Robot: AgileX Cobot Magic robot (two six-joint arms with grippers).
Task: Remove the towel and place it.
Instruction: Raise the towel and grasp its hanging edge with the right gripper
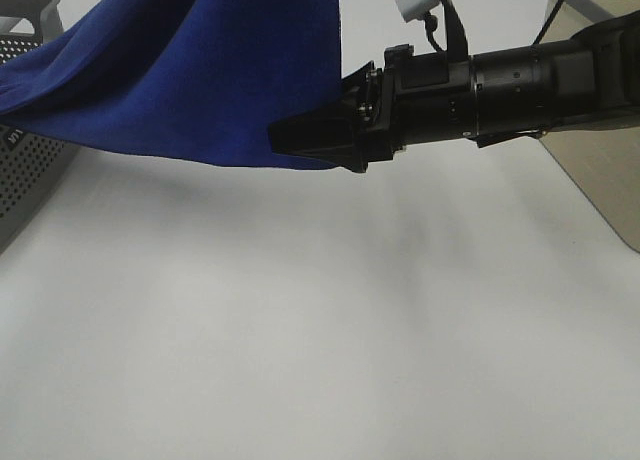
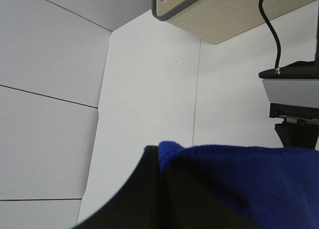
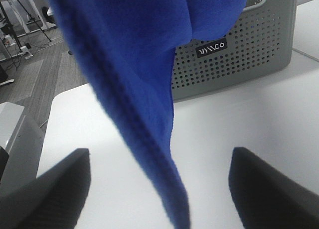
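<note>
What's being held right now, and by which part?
The left gripper pinches the towel by its stitched edge; the right gripper is open, towel hanging between its fingers.

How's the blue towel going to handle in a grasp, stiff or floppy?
Likely floppy: the towel hangs in sagging folds, trailing toward the basket. Probably not slippery: its plush pile and stitched edge should give fingers grip. Expect swing: its free edge dangles between the open fingers of the right gripper.

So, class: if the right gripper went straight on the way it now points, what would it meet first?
The towel: its hanging edge lies between the open fingers of the right gripper. The grey basket stands behind it, though how far is unclear.
</note>
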